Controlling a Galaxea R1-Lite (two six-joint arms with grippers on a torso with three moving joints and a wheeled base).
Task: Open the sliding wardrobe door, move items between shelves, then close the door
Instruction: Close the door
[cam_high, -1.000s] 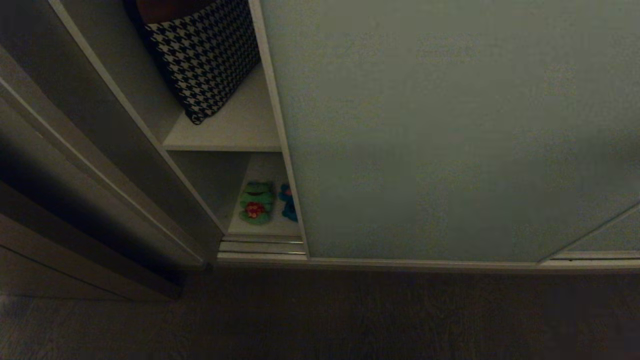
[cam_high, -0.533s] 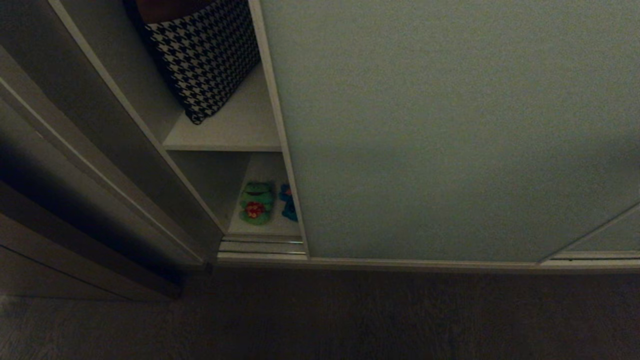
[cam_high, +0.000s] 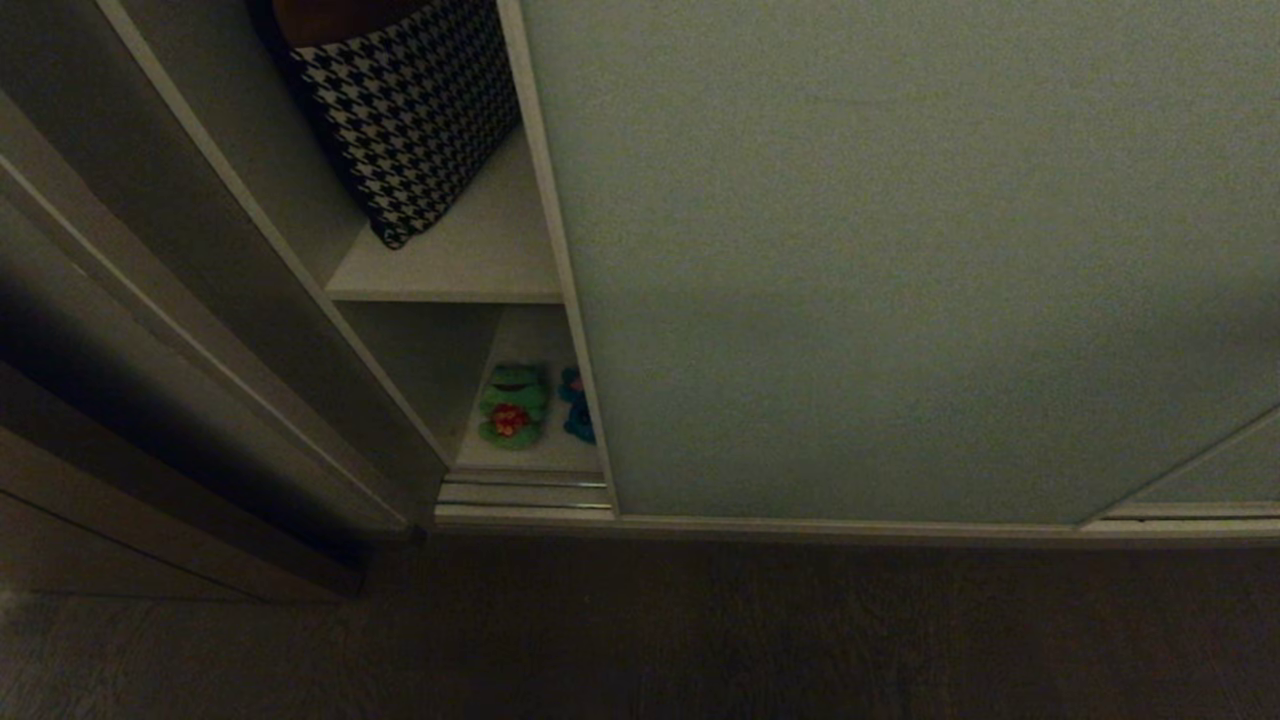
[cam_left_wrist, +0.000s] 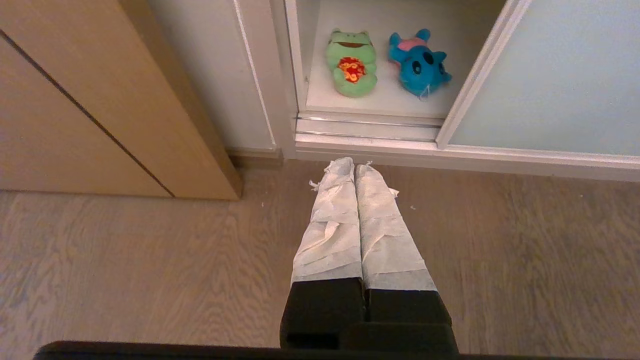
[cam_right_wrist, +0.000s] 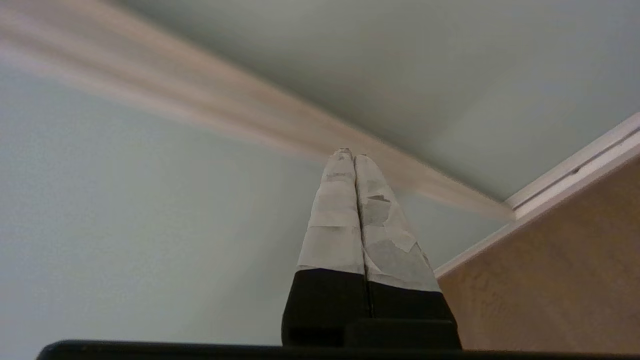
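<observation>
The pale grey-green matte sliding wardrobe door (cam_high: 900, 260) covers all but a narrow gap at the left. There a green plush frog (cam_left_wrist: 351, 62) and a teal-blue plush animal (cam_left_wrist: 419, 62) lie side by side on the bottom off-white shelf (cam_left_wrist: 380, 102). The left gripper (cam_left_wrist: 354, 165) hangs pressed together over the wood floor (cam_left_wrist: 150, 275); the right gripper (cam_right_wrist: 351, 154), tips together, points at the door.

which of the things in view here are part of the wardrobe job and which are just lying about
Part of the job:
sliding wardrobe door, partly open
green frog and blue toy, side by side on the bottom shelf
upper shelf
right gripper, shut, by the door
left gripper, shut, above the floor

Just lying about:
houndstooth bag on the upper shelf
wooden panel
</observation>
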